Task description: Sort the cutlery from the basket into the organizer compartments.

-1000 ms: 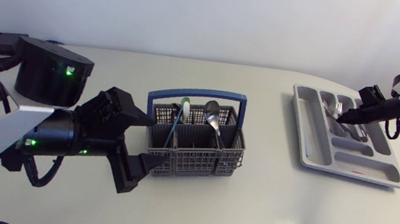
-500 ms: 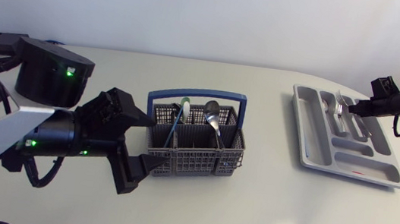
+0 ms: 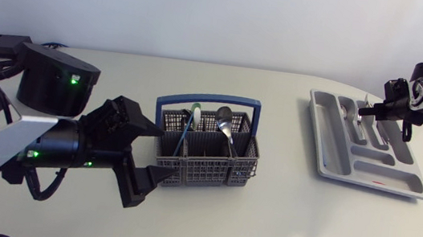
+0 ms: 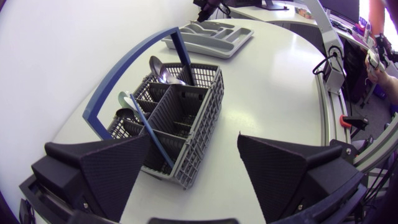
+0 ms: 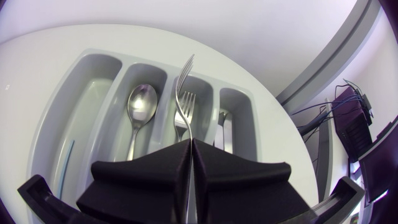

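The grey mesh basket [image 3: 204, 165] with a blue handle stands mid-table, holding a spoon [image 3: 224, 118], a pale-handled utensil [image 3: 194, 116] and a blue-handled one [image 4: 148, 127]. My left gripper [image 3: 165, 152] is open at the basket's left end, whose near corner [image 4: 186, 171] lies between the fingers without touching them. The grey organizer [image 3: 322, 140] lies at the right. My right gripper [image 3: 380, 109] hangs over its far end, shut on a fork [image 5: 182, 87] that sticks out ahead. Under it lie a spoon [image 5: 138, 106], another fork [image 5: 182, 124] and a knife [image 5: 223, 134] in separate compartments.
The organizer's wide outer compartment [image 5: 87, 93] holds only a thin bluish sliver. Bare table lies between basket and organizer [image 4: 214, 38], and in front of both. My left arm's bulky black links [image 3: 54, 79] fill the table's left side.
My right gripper has risen and shifted a little over the far end of the organizer, the fork still in it. The left arm and basket have not moved.
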{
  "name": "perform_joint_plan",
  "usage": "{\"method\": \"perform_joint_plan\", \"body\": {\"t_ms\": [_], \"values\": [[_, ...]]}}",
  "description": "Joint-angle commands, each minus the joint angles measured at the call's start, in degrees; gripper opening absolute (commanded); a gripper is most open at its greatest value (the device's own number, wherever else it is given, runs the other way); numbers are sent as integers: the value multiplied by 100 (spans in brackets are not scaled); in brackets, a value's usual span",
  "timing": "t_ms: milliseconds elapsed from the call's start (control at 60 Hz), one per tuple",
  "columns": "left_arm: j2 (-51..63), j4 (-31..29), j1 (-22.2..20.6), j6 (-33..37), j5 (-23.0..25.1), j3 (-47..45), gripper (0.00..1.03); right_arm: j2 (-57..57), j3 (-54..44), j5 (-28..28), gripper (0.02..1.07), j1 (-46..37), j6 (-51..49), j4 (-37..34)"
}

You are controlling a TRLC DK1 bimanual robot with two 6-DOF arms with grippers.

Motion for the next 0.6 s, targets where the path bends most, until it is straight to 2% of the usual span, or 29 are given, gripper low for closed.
{"method": "perform_joint_plan", "body": {"t_ms": [0, 317, 583], "values": [[-71, 81, -30, 56, 1, -115, 97, -34, -105, 242, 8, 69, 158, 140], [-71, 73, -30, 56, 1, -115, 97, 441, 88, 805, 8, 218, 96, 271], [-106, 64, -21, 56, 1, -97, 97, 810, 220, 981, 8, 297, 17, 351]]}}
